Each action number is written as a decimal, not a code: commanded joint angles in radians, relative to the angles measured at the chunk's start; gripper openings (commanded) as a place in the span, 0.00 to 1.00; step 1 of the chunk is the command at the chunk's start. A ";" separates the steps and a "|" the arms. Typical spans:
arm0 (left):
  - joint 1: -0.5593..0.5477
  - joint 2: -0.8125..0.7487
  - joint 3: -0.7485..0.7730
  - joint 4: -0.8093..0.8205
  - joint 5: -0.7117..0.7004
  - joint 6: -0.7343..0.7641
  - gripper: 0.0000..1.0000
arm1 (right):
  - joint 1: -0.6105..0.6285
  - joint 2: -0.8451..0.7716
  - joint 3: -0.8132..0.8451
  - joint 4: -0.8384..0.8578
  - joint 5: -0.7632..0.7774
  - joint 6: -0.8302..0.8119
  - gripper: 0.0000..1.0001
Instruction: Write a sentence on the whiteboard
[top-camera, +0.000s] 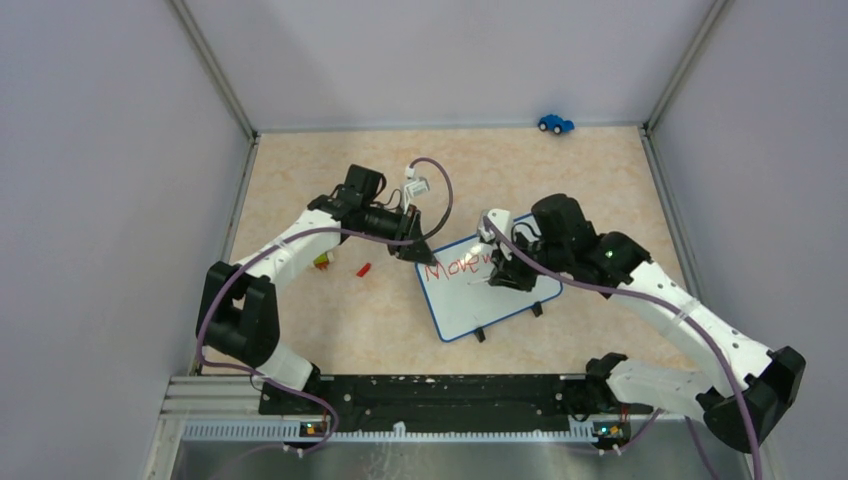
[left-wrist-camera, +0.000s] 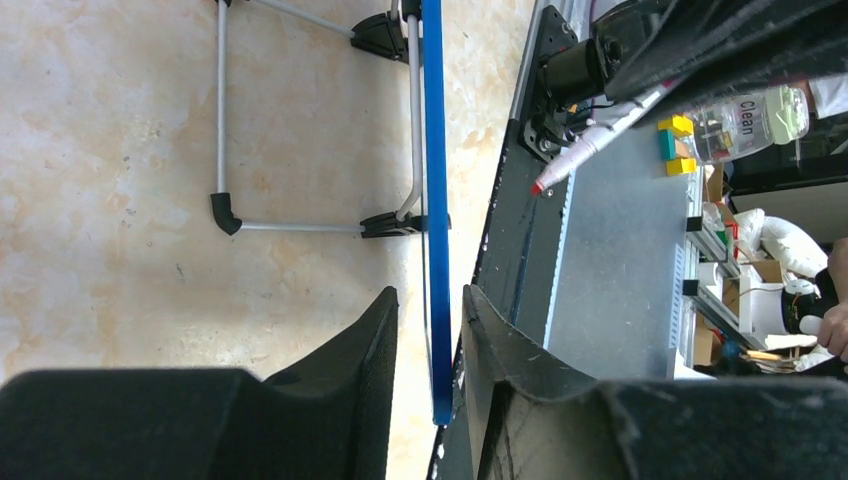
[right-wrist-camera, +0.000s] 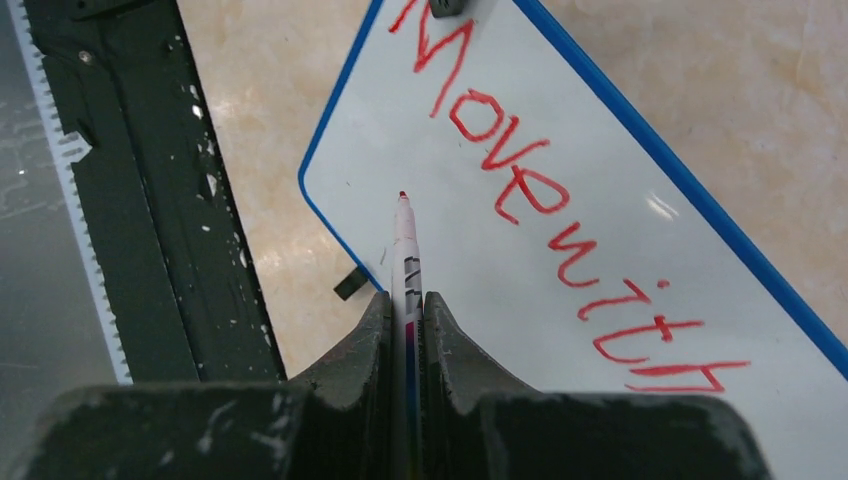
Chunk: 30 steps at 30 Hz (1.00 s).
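"Move with" is down in red, so the sentence (right-wrist-camera: 560, 210) looks maybe half done. The whiteboard (top-camera: 480, 305), mid-worktop and a bit toward the near edge, is blank below that line. Right gripper (right-wrist-camera: 405, 300) pinches the marker (right-wrist-camera: 406, 240), tip over the blank part. Left gripper (left-wrist-camera: 430, 300) straddles the board's rim, jaws apart, not clamped.

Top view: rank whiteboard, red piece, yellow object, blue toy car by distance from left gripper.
1. whiteboard, at the left gripper itself.
2. red piece, just left.
3. yellow object, farther left.
4. blue toy car, back wall.
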 joint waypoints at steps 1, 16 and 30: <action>-0.001 -0.003 0.014 -0.046 0.005 0.044 0.35 | 0.076 0.016 -0.007 0.122 -0.064 0.015 0.00; -0.001 0.023 0.020 -0.067 0.014 0.049 0.17 | 0.362 0.086 -0.106 0.371 0.185 -0.026 0.00; -0.001 0.014 0.005 -0.049 -0.002 0.029 0.00 | 0.414 0.019 -0.239 0.427 0.332 -0.088 0.00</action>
